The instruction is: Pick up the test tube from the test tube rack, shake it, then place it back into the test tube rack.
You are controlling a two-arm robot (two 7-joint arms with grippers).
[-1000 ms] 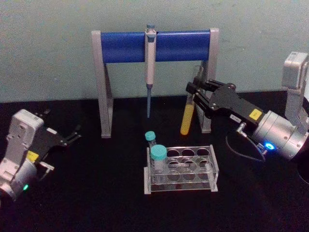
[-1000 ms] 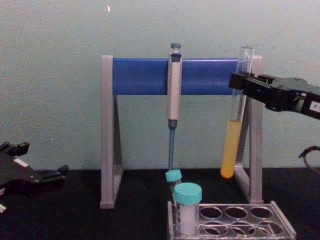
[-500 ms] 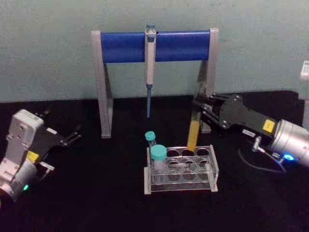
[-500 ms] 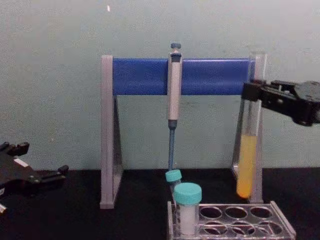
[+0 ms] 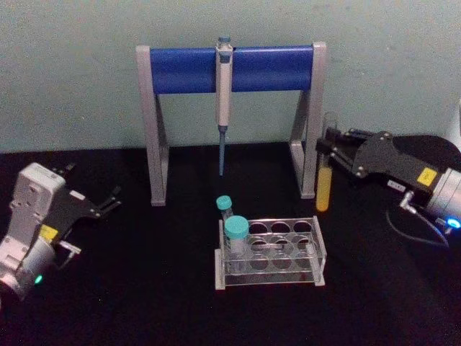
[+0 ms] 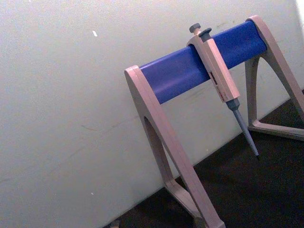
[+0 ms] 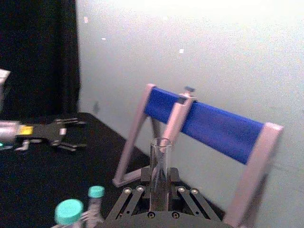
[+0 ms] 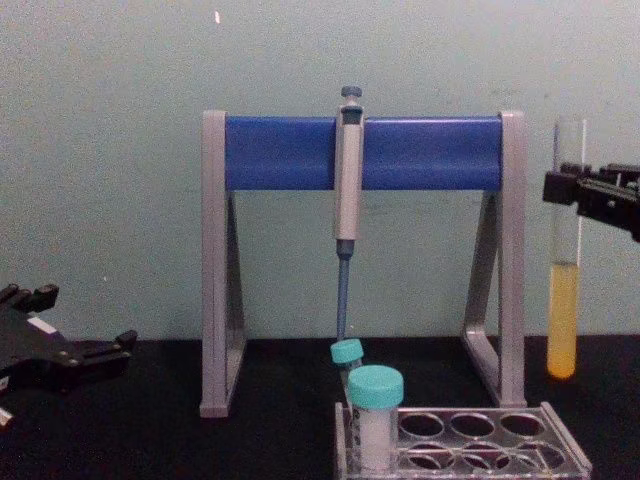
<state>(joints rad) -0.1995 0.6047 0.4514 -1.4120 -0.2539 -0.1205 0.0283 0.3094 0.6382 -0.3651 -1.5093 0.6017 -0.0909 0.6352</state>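
The right end effector (image 5: 328,148) is clamped on the upper part of the test tube (image 5: 323,189). The tube hangs upright at about 2 o'clock from the test tube rack (image 5: 288,268), apart from it. The writing on the yellow label (image 5: 428,175) cannot be read. The left end effector (image 5: 110,200) rests at 9 o'clock, fingers apart, holding nothing.

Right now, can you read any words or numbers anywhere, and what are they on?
Nothing here can be read.
On the right gripper, a yellow sticker: too blurred to read.
On the left gripper, a yellow patch: too blurred to read.
On the left gripper, a white label: too small to read.
On the pipette, tiny marks: too small to read.
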